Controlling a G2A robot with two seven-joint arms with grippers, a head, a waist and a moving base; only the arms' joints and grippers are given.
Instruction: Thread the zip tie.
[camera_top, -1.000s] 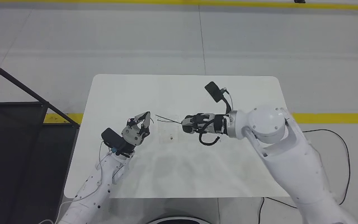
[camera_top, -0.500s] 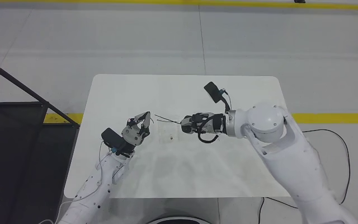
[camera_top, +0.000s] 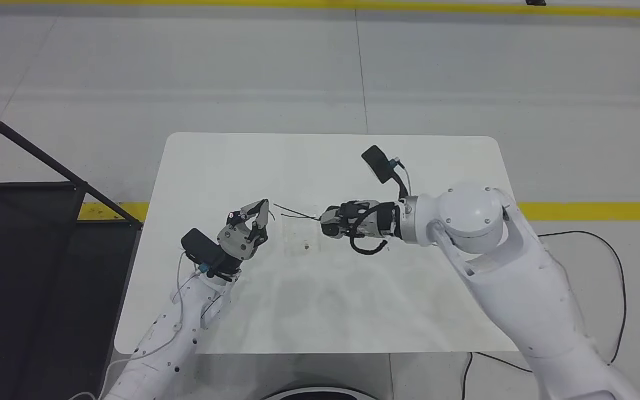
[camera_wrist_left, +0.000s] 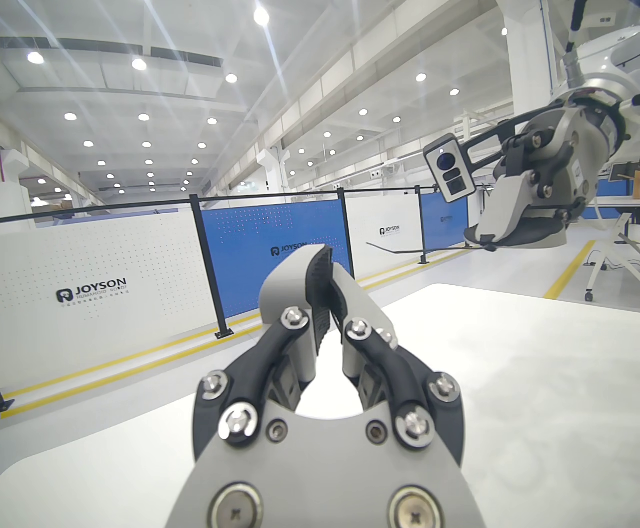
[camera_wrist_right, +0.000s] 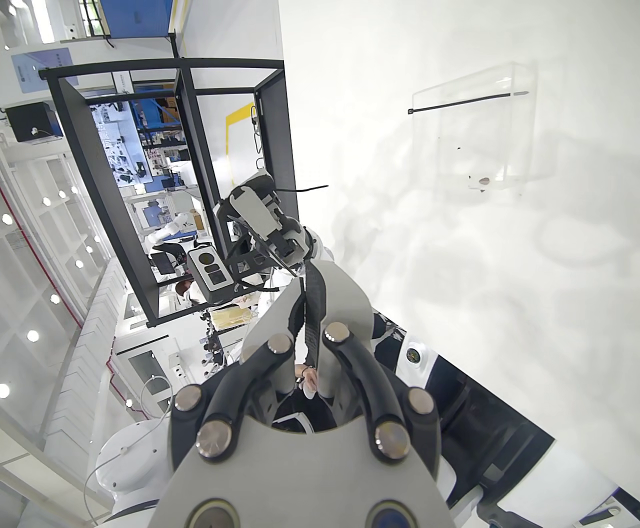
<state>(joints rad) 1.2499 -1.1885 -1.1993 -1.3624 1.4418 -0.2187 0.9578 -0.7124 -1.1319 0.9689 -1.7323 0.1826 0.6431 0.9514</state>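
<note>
The right end effector (camera_top: 325, 221) is closed tight on a thin black zip tie (camera_top: 300, 213), gripping it by 1 end above the middle of a white desk (camera_top: 420, 300). The tie juts out from the fingertips, raised off the desk surface. Its free end points toward the left end effector (camera_top: 260, 208), coming near it without touching. In the left wrist view the right end effector (camera_wrist_left: 477, 240) hangs in the air across the desk (camera_wrist_left: 525, 375), and the zip tie (camera_wrist_left: 400, 252) runs out from it almost level with a slight sag. The left end effector (camera_wrist_left: 326, 260) hovers over the left half of the desk, angled up and facing the right one. Its 2 fingers are drawn in to a narrow gap with the ribbed black pads almost meeting, and I cannot tell whether anything is pinched between them. On the desk between the 2 end effectors sits a small clear box (camera_top: 298, 238), a little nearer the robot than the held tie. In the right wrist view a second zip tie (camera_wrist_right: 465, 102), also black, lies straight along 1 side of the clear box (camera_wrist_right: 522, 140), reaching from wall to wall. A few small dark bits lie near the opposite wall.
</note>
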